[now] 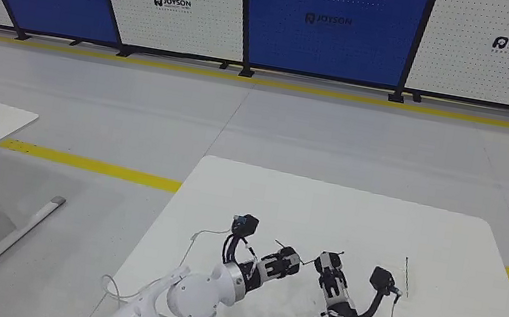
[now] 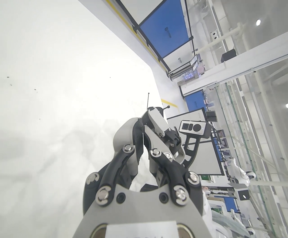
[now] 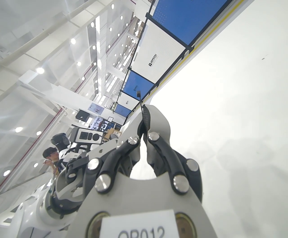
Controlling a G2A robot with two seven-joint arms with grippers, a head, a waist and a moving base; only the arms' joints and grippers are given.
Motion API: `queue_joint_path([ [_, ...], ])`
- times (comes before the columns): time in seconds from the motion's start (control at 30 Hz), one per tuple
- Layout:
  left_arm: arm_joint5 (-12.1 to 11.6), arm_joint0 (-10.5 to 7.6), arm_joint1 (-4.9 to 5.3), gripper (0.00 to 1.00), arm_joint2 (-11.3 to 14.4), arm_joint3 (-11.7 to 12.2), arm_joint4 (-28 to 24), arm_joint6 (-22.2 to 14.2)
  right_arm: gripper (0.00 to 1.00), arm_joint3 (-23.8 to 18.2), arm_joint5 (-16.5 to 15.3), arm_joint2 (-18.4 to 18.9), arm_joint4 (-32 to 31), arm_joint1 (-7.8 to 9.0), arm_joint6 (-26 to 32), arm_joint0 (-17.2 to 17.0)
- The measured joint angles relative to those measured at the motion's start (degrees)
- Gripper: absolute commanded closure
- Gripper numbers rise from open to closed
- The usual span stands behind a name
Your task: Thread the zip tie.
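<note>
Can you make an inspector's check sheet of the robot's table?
Surface: white table, a few dark specks.
Job's things: zip tie, its head end poking out of the right gripper.
Clutter: loose black strip lying on the table, apart from the grippers.
Grippers: right gripper shut on the zip tie; left gripper shut, facing it.
Cables: thin pale cable looped behind the left gripper.
Surroundings: blue and white panels, yellow floor line.

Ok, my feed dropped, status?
Left gripper shut. Right gripper shut on tie, head poking out. Tips close together. No obstruction seen.
</note>
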Motion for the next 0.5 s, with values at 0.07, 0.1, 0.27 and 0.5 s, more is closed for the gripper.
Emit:
queue_joint_path([
  [0.07,-0.67,0.06,-0.06,1.0,0.04,0.11,-0.55,0.59,1.0,-0.01,-0.01,0.0,0.01,0.0,0.0,0.0],
  [0.1,-1.07,0.08,-0.08,1.0,-0.01,0.19,-1.09,0.64,1.0,-0.07,-0.16,0.04,0.1,0.0,0.02,-0.05],
  [0.27,-3.41,0.22,-0.1,1.0,-0.4,0.52,-3.61,0.24,1.0,0.06,-2.47,0.79,1.9,-0.04,0.63,-0.42],
  [0.5,-4.69,0.45,0.01,1.0,-0.79,0.45,-5.16,-0.62,1.0,0.61,-4.64,1.22,2.64,-0.17,0.67,-0.44],
])
